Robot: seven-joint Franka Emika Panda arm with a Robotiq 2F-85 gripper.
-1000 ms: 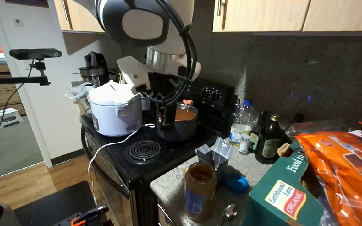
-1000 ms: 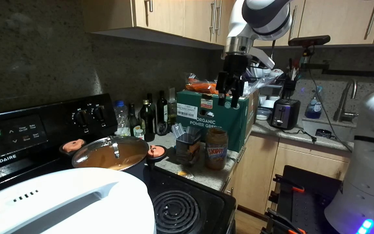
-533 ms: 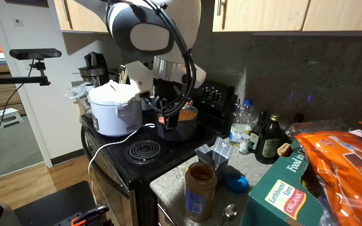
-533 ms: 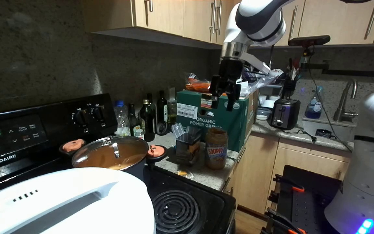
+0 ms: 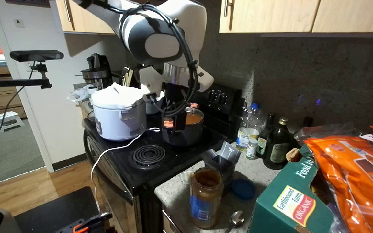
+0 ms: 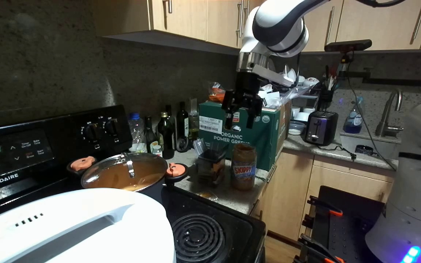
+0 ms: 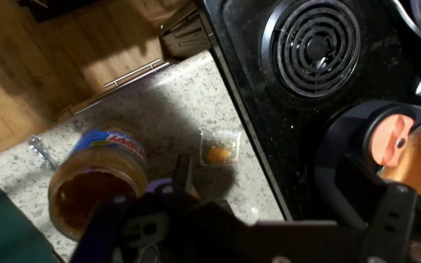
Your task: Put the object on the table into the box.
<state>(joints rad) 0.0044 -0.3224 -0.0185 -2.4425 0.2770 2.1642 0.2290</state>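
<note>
I think the step in hand is getting to the small packet point(image 7: 219, 148). It is see-through, with an orange bit inside, and it lies on the bench point(image 7: 196, 87), near the edge of the stove point(image 5: 173, 163). The tool point(image 6: 239, 119) hangs above the bench with its fingers point(image 6: 250, 118) spread wide and nothing between them. The packet is not picked up yet. The box for it is likely the small dark box point(image 6: 210, 166) with its flaps point(image 5: 230, 152) up, but there is a big green box point(image 6: 263, 146) too, so I can't be sure.

Next, I'd say the tool has to line up over the packet, come down low and pinch it. The packet looks thin, so the fingers may need to get right down to the bench, and could slip off it. After that it must go up and over the flaps.

The bench is grey and speckled, and part of it is in shadow. A peanut butter jar point(image 6: 243, 170) with no lid on stands just beside the small dark box. A blue lid point(image 5: 243, 188) and a spoon point(image 5: 237, 218) lie near it. Dark bottles point(image 5: 277, 145) stand by the wall point(image 5: 287, 74), and an orange bag point(image 5: 351, 178) is at the top of the green box. The stove is black, with a pot point(image 5: 191, 136) and a white rice cooker point(image 5: 118, 121) on it. Pale wood cupboards point(image 5: 267, 16) hang up high. The floor point(image 5: 44, 184) is wood.
</note>
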